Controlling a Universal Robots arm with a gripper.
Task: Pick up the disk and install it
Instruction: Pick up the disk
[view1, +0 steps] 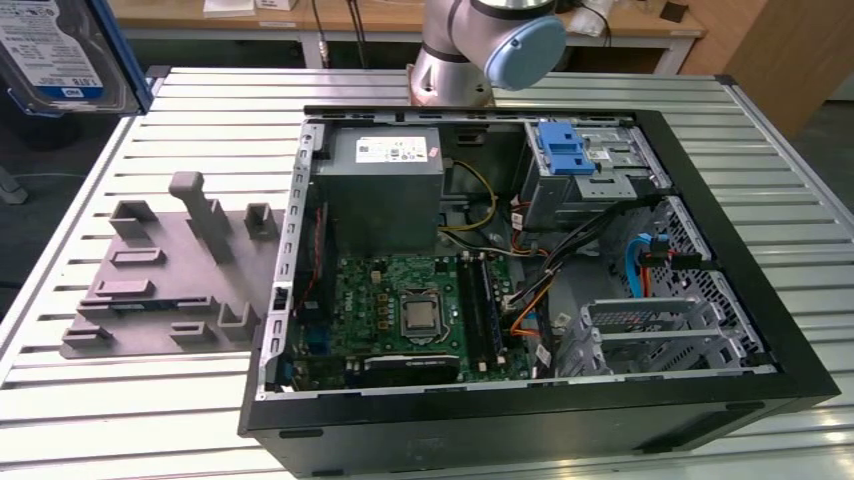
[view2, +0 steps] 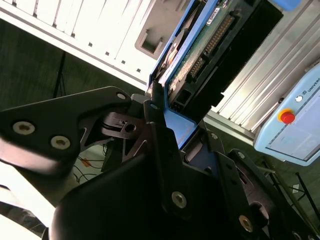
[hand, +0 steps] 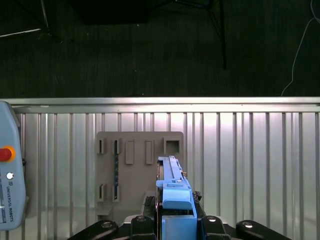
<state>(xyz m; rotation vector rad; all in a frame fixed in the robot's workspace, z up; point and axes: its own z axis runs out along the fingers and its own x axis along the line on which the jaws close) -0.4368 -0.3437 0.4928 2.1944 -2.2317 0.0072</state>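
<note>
Closely, the second wrist view shows fingers (view2: 158, 132) clamping the disk (view2: 198, 54).

A silver slatted metal table (view1: 134, 400) is brightly lit. Behind it in the exterior view runs a pale wooden workbench (view1: 387, 20). The first wrist view shows dark floor (hand: 150, 50) beyond the table.

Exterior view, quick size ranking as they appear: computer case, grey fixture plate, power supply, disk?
1. computer case, largest by far.
2. grey fixture plate.
3. power supply and disk: about alike. The disk is cut off by the frame edge and appears nearer the camera, so no ranking between them.
</note>
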